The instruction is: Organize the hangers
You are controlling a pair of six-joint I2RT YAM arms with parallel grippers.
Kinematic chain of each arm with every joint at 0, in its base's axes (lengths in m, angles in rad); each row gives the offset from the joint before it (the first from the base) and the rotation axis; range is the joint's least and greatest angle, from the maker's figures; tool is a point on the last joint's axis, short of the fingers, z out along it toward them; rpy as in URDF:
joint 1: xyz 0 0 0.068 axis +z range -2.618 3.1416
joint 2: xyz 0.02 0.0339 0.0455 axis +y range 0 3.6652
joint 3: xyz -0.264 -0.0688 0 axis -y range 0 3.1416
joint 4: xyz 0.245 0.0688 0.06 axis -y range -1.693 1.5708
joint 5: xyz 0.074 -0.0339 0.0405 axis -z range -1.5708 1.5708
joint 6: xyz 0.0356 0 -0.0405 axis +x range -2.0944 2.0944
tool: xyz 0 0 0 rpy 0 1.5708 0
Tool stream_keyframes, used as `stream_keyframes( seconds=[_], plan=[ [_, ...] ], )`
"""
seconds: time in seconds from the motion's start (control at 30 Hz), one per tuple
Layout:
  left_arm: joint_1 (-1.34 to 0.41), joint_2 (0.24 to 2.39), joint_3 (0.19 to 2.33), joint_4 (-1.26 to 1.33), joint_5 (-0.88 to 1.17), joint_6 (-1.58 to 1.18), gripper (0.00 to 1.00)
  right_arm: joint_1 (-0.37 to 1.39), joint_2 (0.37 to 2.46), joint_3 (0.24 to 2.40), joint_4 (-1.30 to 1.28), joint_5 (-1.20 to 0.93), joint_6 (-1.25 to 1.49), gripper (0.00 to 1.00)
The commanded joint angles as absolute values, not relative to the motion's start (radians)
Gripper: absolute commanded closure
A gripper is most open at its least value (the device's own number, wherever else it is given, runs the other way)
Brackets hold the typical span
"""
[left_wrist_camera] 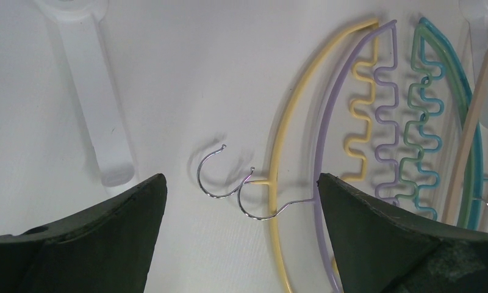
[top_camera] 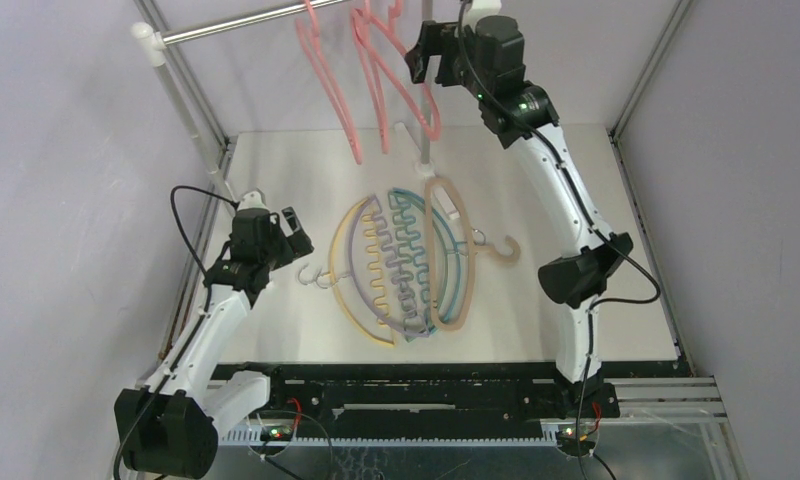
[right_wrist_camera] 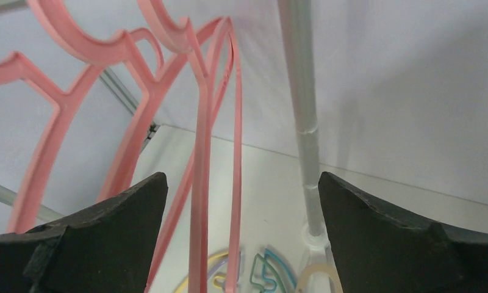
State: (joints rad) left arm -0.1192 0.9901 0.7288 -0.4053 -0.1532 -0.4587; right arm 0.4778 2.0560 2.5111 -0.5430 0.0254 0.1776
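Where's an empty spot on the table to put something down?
The table is bare at the far left, between the left arm and the hanging pink hangers, and in a strip between the tan hanger and the right arm. The middle is crowded with overlapping hangers.

Pink hangers [right_wrist_camera: 200,152] beyond wide-apart gripper [right_wrist_camera: 241,178]

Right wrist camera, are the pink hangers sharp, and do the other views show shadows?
Right wrist view: the pink hangers look slightly soft up close. Left wrist view: the wire hooks are crisp, casting faint shadows on the table. Top view: even, diffuse light.
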Motion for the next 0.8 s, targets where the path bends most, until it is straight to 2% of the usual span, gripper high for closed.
stream_keyframes(
  seconds=[0.0, 0.23, 0.43, 0.67, 0.77],
  plan=[
    [-0.108, 0.998, 0.803, -0.377, -0.145, -0.421, 0.01, 0.465, 1.913, 2.480, -0.498, 0.043, 0.155, 0.00],
    [-0.108, 1.016, 0.850, -0.377, -0.133, -0.420, 0.02, 0.425, 1.744, 2.297, -0.533, 0.094, 0.172, 0.00],
    [-0.107, 1.027, 0.855, -0.377, -0.124, -0.407, 0.02, 0.371, 1.519, 1.861, -0.573, 0.151, 0.260, 0.01],
    [-0.106, 1.061, 0.854, -0.358, -0.116, -0.405, 0.02, 0.406, 1.351, 1.395, -0.678, 0.113, 0.375, 0.25],
    [-0.107, 1.078, 0.851, -0.346, -0.101, -0.414, 0.02, 0.457, 1.335, 1.252, -0.684, 0.123, 0.419, 0.28]
  ],
)
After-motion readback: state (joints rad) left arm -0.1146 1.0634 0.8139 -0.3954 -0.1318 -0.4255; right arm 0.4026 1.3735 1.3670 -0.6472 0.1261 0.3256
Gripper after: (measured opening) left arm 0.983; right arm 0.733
